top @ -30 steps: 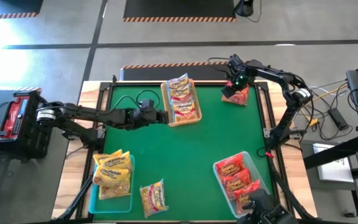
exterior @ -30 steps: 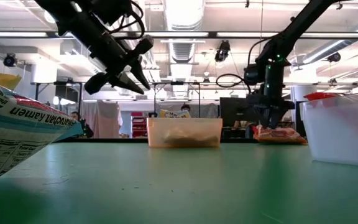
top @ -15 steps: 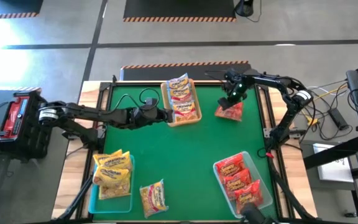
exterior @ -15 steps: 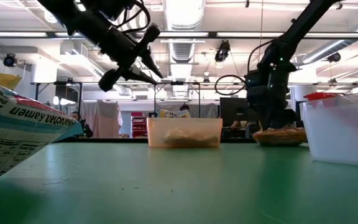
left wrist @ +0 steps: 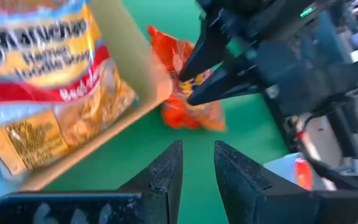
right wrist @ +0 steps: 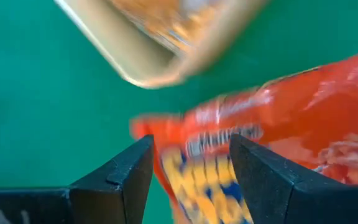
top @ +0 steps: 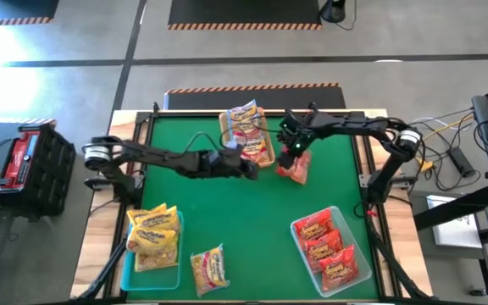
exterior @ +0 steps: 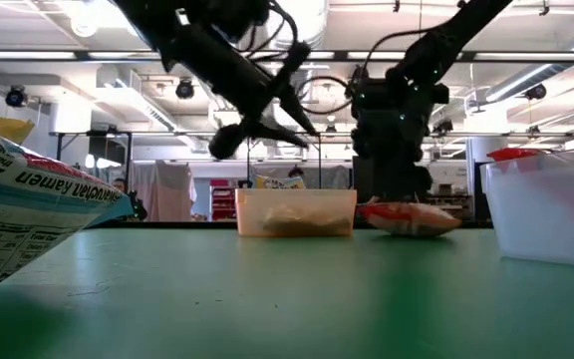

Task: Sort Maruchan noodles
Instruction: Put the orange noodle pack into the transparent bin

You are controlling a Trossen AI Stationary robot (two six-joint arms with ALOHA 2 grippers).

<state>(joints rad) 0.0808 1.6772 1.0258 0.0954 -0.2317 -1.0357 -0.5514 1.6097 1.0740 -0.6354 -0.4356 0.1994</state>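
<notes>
Green matting is covering the bench (top: 252,220), with an open workshop of ceiling lights and racks showing beyond it in the low view. At the far edge, near its middle, the right gripper (top: 292,152) is pinching the upper end of a red noodle packet (top: 297,168), its fingers (right wrist: 126,171) standing on either side of the crinkled plastic while the packet's lower end is resting on the mat just beside the tan tray (top: 265,161). That tray is holding silvery-white packets (top: 246,134). From the gripper the right arm (top: 354,129) is stretching back toward the far right corner. The left gripper (top: 248,169) is hanging above the mat at the tan tray's near edge, its fingers (left wrist: 166,171) a little apart and holding nothing, pointed toward the red packet. At the near left corner a teal tray (top: 127,269) is carrying yellow packets (top: 153,233), with a pale-blue and red packet (top: 209,268) lying loose beside it. Near the right corner, a clear tray (top: 352,237) is holding red packets (top: 324,247).
</notes>
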